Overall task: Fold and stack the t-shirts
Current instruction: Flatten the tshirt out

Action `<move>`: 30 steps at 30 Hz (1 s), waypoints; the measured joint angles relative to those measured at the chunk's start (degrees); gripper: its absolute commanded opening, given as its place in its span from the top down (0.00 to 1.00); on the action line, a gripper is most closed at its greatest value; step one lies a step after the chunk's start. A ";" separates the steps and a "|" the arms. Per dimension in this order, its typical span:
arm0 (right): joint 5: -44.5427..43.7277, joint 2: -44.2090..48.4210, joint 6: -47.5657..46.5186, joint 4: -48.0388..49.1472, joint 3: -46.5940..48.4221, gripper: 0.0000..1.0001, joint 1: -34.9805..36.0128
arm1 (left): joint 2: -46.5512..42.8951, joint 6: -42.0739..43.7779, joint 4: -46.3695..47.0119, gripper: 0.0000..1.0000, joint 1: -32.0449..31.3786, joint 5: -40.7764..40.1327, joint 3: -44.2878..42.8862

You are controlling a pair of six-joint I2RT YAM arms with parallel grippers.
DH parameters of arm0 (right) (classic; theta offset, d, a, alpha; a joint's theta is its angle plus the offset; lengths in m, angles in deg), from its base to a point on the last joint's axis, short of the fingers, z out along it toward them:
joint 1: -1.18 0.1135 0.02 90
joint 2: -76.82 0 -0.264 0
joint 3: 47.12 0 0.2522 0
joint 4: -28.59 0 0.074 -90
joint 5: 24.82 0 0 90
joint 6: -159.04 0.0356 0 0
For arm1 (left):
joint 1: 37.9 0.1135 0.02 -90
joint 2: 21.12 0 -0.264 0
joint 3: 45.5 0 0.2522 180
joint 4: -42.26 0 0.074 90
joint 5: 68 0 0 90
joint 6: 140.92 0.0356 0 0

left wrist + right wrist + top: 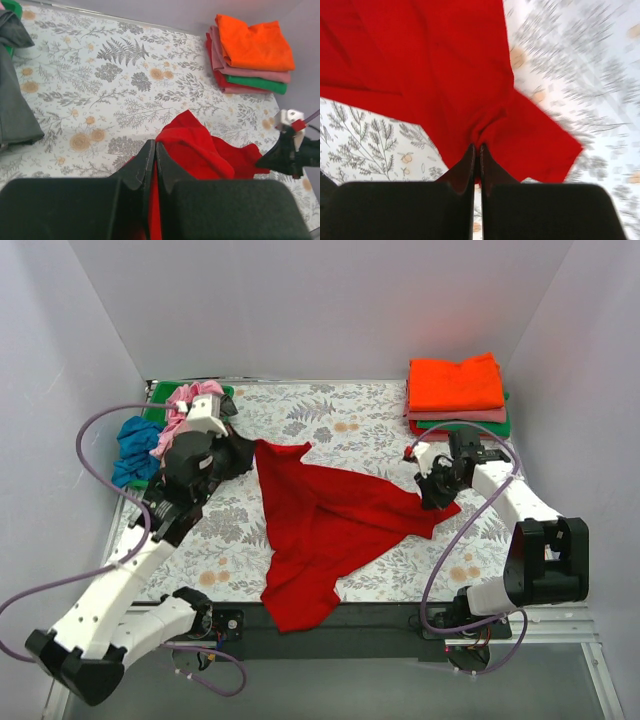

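A large bright red t-shirt (pixel 320 520) is stretched across the floral cloth, its lower end hanging over the near edge. My left gripper (pixel 248 452) is shut on its upper left corner; red cloth (pixel 200 150) shows between the shut jaws. On the right, my right gripper (pixel 432 496) is shut on the shirt's right corner, where the cloth (pixel 470 90) bunches at the fingertips (pixel 476 150). A stack of folded t-shirts (pixel 457 395), orange on top over pink, green and red, sits at the back right (pixel 252 52).
A heap of unfolded shirts lies at the back left: pink (pixel 185 405) and blue (pixel 133 448), in a green (pixel 160 400) bin. A dark grey shirt (pixel 15 110) lies beside the left gripper. White walls close in three sides. The floral tablecloth (pixel 350 425) covers the table.
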 measured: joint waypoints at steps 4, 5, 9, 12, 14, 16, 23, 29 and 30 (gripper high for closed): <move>-0.68 -1.01 -1.09 -0.33 -5.81 0.82 -0.13 | -8.33 -4.35 -1.27 1.00 0.11 -0.57 9.07; -0.92 -1.01 -1.16 -0.37 -6.67 0.75 -0.15 | -9.62 -5.57 -2.12 1.00 0.17 -0.52 11.58; -1.33 -0.96 -1.70 -0.31 -7.19 0.48 -1.18 | -11.30 -9.49 -4.55 1.00 0.17 -0.07 19.12; -1.25 -0.96 -1.60 -0.48 -6.01 0.47 -2.80 | -11.32 -11.15 -6.14 1.00 0.17 0.13 21.31; -0.46 -0.96 -1.38 -0.39 -4.28 0.47 -3.54 | -11.45 -11.69 -6.21 1.00 0.17 0.13 21.35; 1.14 -1.11 -1.11 -0.28 -2.64 0.47 -3.98 | -11.93 -11.91 -6.14 1.00 0.17 0.11 21.35; 10.01 -7.43 0.28 -0.57 0.81 0.45 -3.98 | -13.16 -12.15 -6.19 1.00 0.17 0.13 21.35; 12.07 -12.81 0.52 -1.27 1.22 0.76 -4.00 | -14.27 -12.17 -6.19 1.00 0.17 0.20 21.35; 12.02 -13.16 0.63 -1.53 1.42 0.86 -4.00 | -14.34 -12.17 -6.19 1.00 0.17 0.28 21.35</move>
